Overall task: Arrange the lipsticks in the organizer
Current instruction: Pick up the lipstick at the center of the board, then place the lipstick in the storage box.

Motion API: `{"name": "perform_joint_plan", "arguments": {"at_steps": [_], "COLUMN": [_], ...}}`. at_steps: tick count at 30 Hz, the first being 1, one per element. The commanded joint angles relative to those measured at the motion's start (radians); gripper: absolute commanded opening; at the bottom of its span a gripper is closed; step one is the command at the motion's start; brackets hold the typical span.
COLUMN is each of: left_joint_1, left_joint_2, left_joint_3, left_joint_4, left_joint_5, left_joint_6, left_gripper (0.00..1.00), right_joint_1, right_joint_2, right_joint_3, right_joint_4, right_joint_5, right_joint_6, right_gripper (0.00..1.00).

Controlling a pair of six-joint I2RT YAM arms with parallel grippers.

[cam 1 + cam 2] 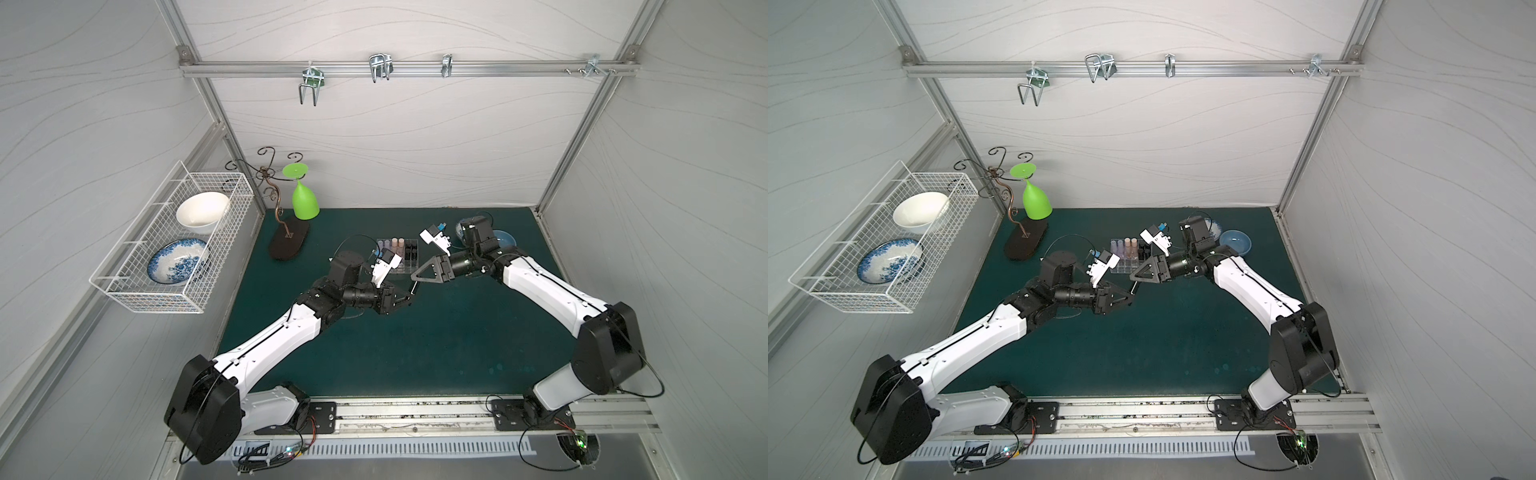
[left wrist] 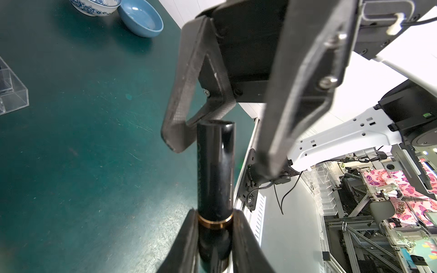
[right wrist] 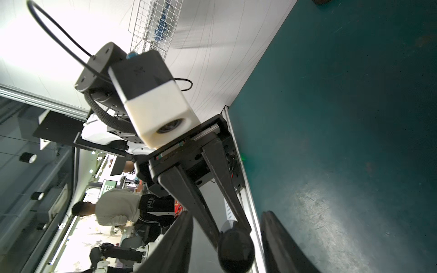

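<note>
Left hand clamped on black lipstick at its gold band — tube held above counter, near organizer. Right hand open — fingers straddle tube's free end, gaps both sides.

Two white-shelled arms with bulky black joint housings, white boxy wrist cameras, silver screws.

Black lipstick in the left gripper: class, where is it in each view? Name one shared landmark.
In a top view: black lipstick centre, just below the organizer.
In a top view: black lipstick, same spot.
Left wrist: black lipstick centred, seen lengthwise.
Right wrist: black lipstick end-on.
Shared landmark: green mat.
</note>
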Motion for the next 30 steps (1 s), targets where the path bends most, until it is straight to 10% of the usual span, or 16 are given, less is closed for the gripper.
{"name": "perform_joint_plan", "arguments": {"at_steps": [1, 9, 17, 25, 30], "left_joint_1": [-0.004, -0.006, -0.007, -0.007, -0.007], "left_joint_2": [-0.022, -0.039, -0.113, -0.250, -0.288], "left_joint_3": [0.049, 0.053, 0.036, -0.103, -0.150], "left_joint_4": [0.004, -0.043, -0.125, -0.033, 0.003], "left_joint_5": [0.006, -0.088, -0.418, -0.752, -0.846], "left_joint_6": [0.020, 0.043, 0.069, 0.029, 0.012], "left_gripper": [0.12, 0.21, 0.88, 0.76, 0.76], "right_joint_1": [0.009, 0.009, 0.012, 0.122, 0.156], "right_joint_2": [0.004, -0.016, -0.007, 0.124, 0.266], "right_joint_3": [0.013, 0.018, 0.065, 0.240, 0.315], "right_joint_4": [0.003, -0.033, -0.037, -0.075, -0.001], "right_joint_5": [-0.041, 0.003, 0.212, 0.785, 0.921], "right_joint_6": [-0.007, -0.030, -0.037, -0.178, -0.207], "right_gripper": [0.39, 0.19, 0.15, 0.16, 0.15]}}
